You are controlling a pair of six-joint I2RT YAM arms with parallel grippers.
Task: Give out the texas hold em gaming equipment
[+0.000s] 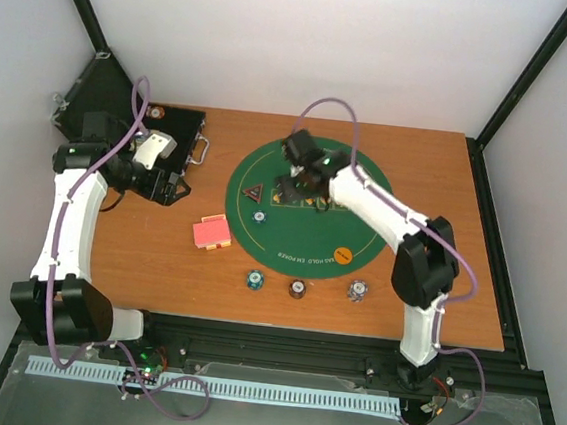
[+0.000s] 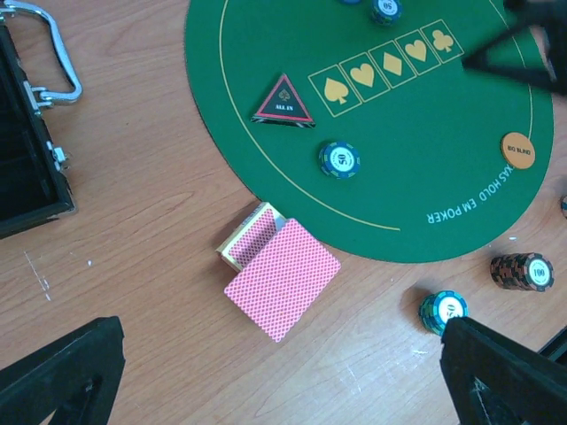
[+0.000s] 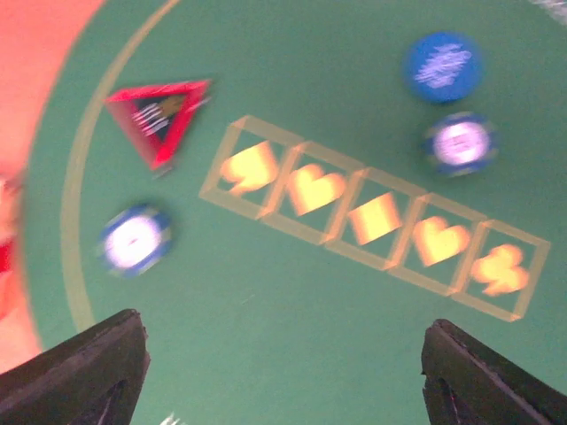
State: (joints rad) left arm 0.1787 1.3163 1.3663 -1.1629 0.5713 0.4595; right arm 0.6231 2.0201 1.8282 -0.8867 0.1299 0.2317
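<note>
Left jaws gape wide, empty, near the red-backed cards. Right jaws stand parted over the green mat, empty

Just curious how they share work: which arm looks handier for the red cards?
Probably the left: the open left gripper hangs near the red cards, while the right gripper is over the green mat's middle.

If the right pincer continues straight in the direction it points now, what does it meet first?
Most likely bare felt of the green mat, beside the printed suit row. Nothing else lies in front of the right pincer; its height is unclear.
</note>
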